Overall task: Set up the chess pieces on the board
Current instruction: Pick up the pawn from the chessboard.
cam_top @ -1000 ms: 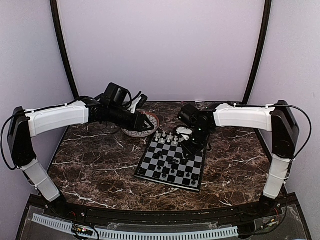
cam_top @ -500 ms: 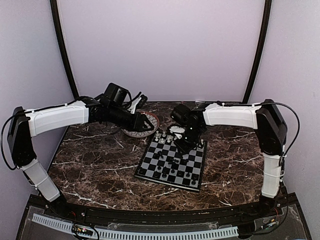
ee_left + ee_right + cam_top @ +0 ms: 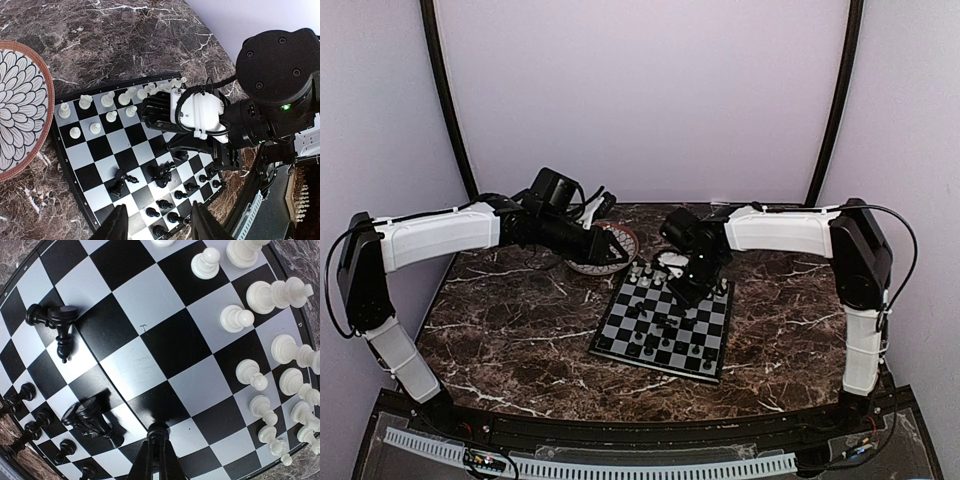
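The board [image 3: 603, 340] lies mid-table with its white chess pieces [image 3: 107, 100] along the far edge and black chess pieces [image 3: 165, 204] along the near edge. A few black pieces [image 3: 120, 180] lie toppled mid-board. My right gripper [image 3: 157, 452] is low over the board, shut and empty at a small black piece [image 3: 158, 432] that stands on a square. A toppled black piece [image 3: 87, 416] lies just left of it. My left gripper [image 3: 160, 225] hangs open and empty above the board's left side, by the plate.
A round patterned plate [image 3: 20, 100] with a brown rim sits on the marble table just behind and left of the board. The right arm's wrist [image 3: 200, 112] reaches over the board's far right part.
The right gripper has shifted a little left over the board and closed, empty, at a black piece. The left arm has stayed still.
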